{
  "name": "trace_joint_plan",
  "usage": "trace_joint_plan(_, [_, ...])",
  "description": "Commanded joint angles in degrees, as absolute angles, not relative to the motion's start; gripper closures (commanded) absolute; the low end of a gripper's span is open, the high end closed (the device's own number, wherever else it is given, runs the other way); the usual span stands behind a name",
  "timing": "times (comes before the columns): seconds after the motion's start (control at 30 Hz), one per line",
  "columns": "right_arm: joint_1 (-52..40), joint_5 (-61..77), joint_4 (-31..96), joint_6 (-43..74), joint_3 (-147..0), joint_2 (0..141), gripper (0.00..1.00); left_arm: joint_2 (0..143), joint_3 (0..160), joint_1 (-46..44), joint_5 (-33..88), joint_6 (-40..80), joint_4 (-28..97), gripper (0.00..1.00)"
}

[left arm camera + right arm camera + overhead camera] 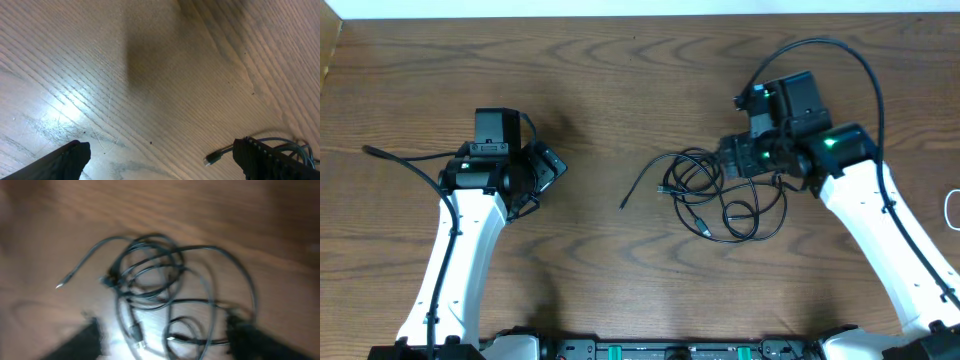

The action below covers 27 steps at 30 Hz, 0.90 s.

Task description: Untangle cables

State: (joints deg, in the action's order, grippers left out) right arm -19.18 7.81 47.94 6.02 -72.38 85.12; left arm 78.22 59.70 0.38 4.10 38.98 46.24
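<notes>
A tangle of thin black cables (712, 192) lies on the wooden table right of centre, with one loose end trailing left. In the blurred right wrist view the tangle (160, 287) fills the middle, with plug ends near the bottom. My right gripper (732, 160) hovers over the tangle's right side; its fingers (165, 337) are open with cable loops lying on the table below them. My left gripper (552, 168) is open and empty, well left of the tangle. In the left wrist view the open fingers (160, 157) frame bare table, with a black plug end (214, 158) just inside the right finger.
A thin white cord loop (952, 208) shows at the table's right edge. The robot's own thick black wire (840, 50) arcs above the right arm. Another thick black wire (395, 158) trails left of the left arm.
</notes>
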Motion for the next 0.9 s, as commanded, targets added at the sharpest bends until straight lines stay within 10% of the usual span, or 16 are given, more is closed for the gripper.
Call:
trace_joint_plan(0.0, [-18.81,2.94,46.65,-0.23,-67.18,87.55,0.32,77.8,60.23,0.73,3.14,39.05,45.93,0.02])
trace_joint_plan(0.47, [-18.83,0.38,27.27,-3.92,-54.63,99.92,0.35,77.8,60.2,0.73,3.14,39.05,46.02,0.02])
trace_joint_plan(0.57, [-18.79,0.38,26.3,-2.83,-54.63,103.61,0.98,77.8,60.23,0.73,3.14,39.05,46.04,0.02])
trace_joint_plan(0.87, [-18.72,13.93,38.61,0.19,-65.08,92.4,0.99,77.8,60.23,0.73,3.16,39.05,46.26,0.02])
